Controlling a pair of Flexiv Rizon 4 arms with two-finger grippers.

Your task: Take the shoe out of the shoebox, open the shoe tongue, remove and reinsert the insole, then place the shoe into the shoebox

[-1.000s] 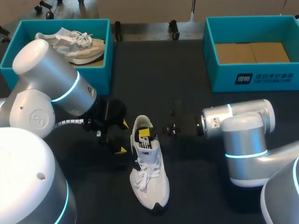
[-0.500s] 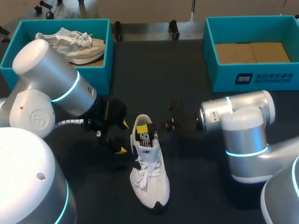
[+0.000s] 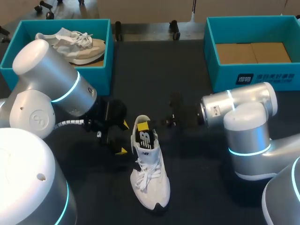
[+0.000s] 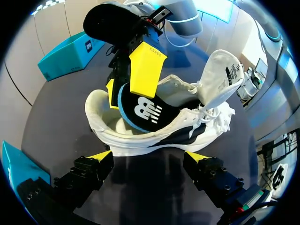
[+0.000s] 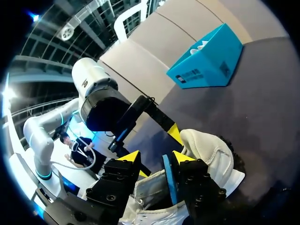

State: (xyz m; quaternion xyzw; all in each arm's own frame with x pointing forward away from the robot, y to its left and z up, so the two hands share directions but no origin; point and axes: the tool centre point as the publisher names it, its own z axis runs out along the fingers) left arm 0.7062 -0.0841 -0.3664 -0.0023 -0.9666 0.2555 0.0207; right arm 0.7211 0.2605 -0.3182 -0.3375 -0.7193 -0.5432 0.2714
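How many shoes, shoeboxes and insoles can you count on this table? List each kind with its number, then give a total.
Shoes: 2, the white shoe on the table and the pale shoe in the left shoebox
Shoeboxes: 2, the left shoebox and the right shoebox
Insoles: 1, the black insole at the white shoe's opening
Total: 5

1. Even light from above brightens the white mesh sneaker (image 3: pixel 149 187) against the dim, dark matte tabletop (image 3: pixel 197 187).
2. Soft highlights streak the glossy silver left arm (image 3: pixel 47 79) and right arm (image 3: pixel 248 126).
3. Just ahead of the left gripper (image 4: pixel 149 156), the sneaker casts a soft shadow; the black blue-edged insole (image 4: pixel 145 112) reads dark.
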